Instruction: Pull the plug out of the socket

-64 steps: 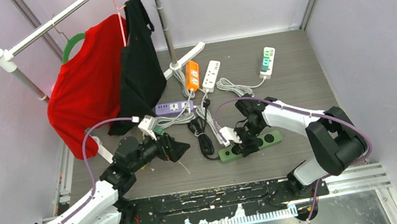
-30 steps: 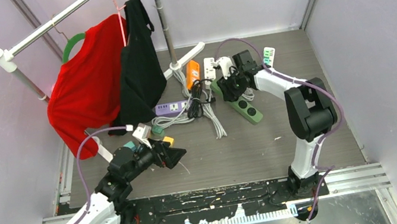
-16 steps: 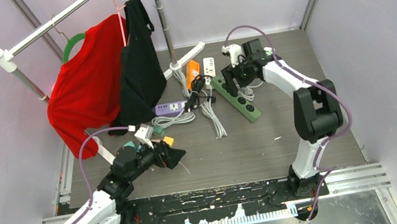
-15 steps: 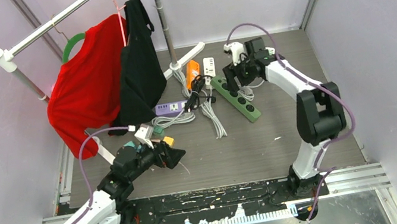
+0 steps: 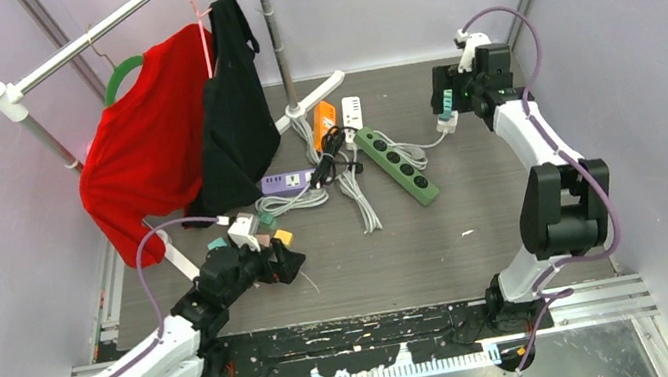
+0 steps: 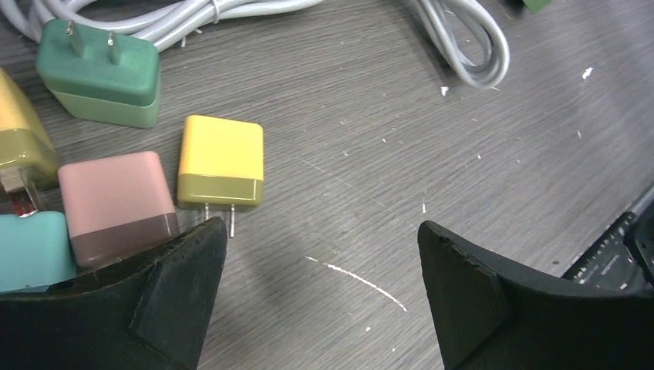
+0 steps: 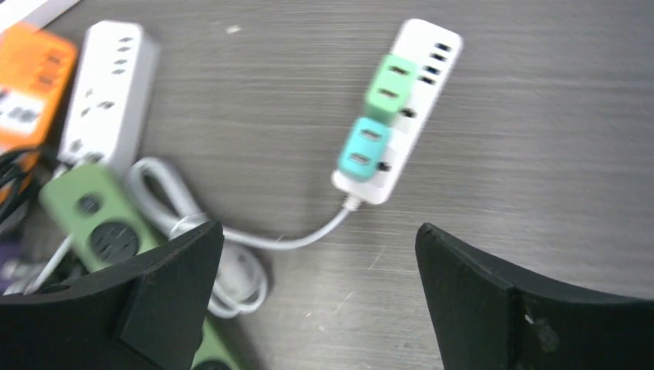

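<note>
Cords (image 5: 365,206) beside green strip (image 5: 397,163), red shirt (image 5: 141,148) hanging

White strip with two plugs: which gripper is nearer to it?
Right. The right gripper hovers above the strip; the left gripper is far off, over loose plugs at near left.

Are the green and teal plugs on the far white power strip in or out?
In: the green plug and teal plug both sit pressed against the white power strip, no prongs visible.
</note>
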Controlling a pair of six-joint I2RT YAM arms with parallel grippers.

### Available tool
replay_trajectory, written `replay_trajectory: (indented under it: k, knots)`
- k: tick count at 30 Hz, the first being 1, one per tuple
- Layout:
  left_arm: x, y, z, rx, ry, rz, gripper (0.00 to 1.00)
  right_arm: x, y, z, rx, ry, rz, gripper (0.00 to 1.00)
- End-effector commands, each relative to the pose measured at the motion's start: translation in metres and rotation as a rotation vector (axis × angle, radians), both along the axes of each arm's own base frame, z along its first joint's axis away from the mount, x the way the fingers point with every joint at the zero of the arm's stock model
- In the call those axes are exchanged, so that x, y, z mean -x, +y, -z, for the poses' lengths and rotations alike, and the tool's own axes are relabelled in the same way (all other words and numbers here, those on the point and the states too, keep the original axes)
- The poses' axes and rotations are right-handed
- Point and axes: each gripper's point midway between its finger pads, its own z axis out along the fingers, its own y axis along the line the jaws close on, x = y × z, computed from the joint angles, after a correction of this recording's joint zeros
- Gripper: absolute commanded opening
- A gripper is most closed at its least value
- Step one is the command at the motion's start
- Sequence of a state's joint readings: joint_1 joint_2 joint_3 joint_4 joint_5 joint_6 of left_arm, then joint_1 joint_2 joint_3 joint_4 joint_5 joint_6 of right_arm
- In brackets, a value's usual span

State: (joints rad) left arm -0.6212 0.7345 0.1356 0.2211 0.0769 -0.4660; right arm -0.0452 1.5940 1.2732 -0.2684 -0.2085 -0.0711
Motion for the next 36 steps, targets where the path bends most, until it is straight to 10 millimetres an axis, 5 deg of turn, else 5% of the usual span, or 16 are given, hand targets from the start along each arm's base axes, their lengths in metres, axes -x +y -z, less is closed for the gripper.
replay_trajectory:
  k: [1, 8, 21, 29, 31, 33, 36]
  knots:
    - [-0.016, 0.001, -0.009, 0.047, -0.024, -0.08, 0.93, -0.034, -0.043, 0.003, -0.009, -0.052, 0.323, 1.0]
    - [-0.014, -0.004, 0.018, 0.066, 0.099, -0.104, 0.91, -0.06, -0.048, 0.059, -0.034, 0.11, 0.442, 1.0]
    - [-0.016, -0.006, 0.019, 0.056, 0.108, -0.107, 0.91, -0.086, -0.053, 0.124, 0.144, 0.201, 0.51, 0.96]
    - [-0.016, -0.008, 0.019, 0.051, 0.115, -0.099, 0.91, -0.084, -0.054, 0.137, 0.141, 0.231, 0.483, 0.67]
    - [-0.016, -0.008, 0.019, 0.053, 0.113, -0.099, 0.91, -0.085, -0.055, 0.135, 0.135, 0.226, 0.476, 0.54]
    - [-0.015, -0.007, 0.018, 0.056, 0.111, -0.099, 0.91, -0.084, -0.062, 0.132, 0.131, 0.223, 0.482, 0.28]
    - [-0.013, -0.007, 0.017, 0.063, 0.108, -0.098, 0.91, -0.083, -0.075, 0.123, 0.116, 0.203, 0.495, 0.17]
